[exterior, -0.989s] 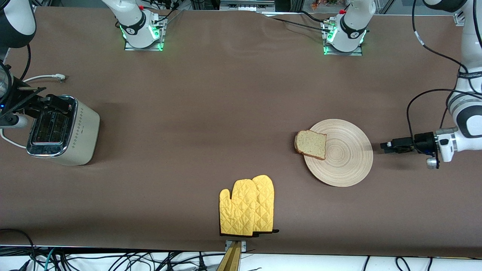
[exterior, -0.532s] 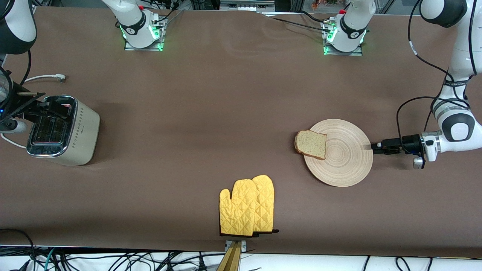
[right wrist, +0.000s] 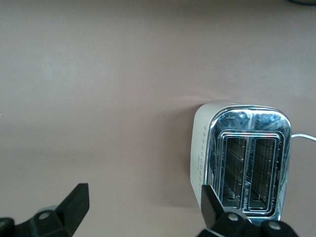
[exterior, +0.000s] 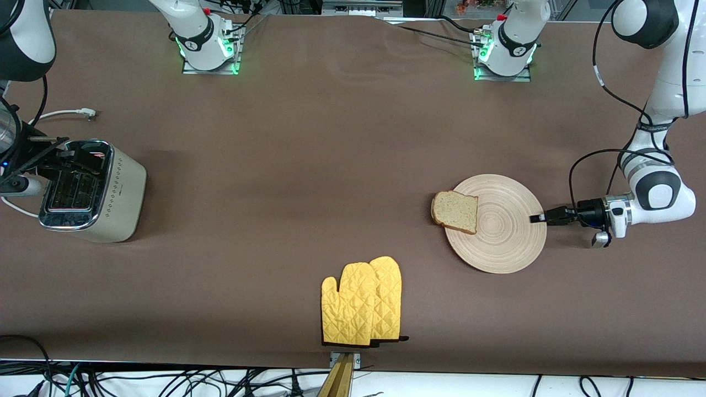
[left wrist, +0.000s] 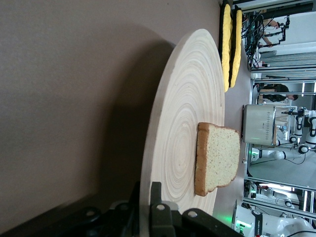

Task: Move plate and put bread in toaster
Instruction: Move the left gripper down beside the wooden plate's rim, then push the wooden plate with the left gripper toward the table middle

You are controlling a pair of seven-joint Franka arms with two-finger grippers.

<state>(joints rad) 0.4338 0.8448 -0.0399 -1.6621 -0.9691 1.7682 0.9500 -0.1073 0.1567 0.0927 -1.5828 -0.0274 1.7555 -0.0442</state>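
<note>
Wood plate rim now sits between the left gripper fingers, at the rim toward the left arm's end; a second ago that gripper was apart from the plate, fingers now straddling the edge, not clearly clenched yet. Grasp looks like the step in hand, plate not moved. Bread lies on the plate's rim away from that gripper, overhanging. Mitts lie further off, nearer the camera. Toaster stands well apart at the right arm's end, right gripper spread wide over it, waiting.
</note>
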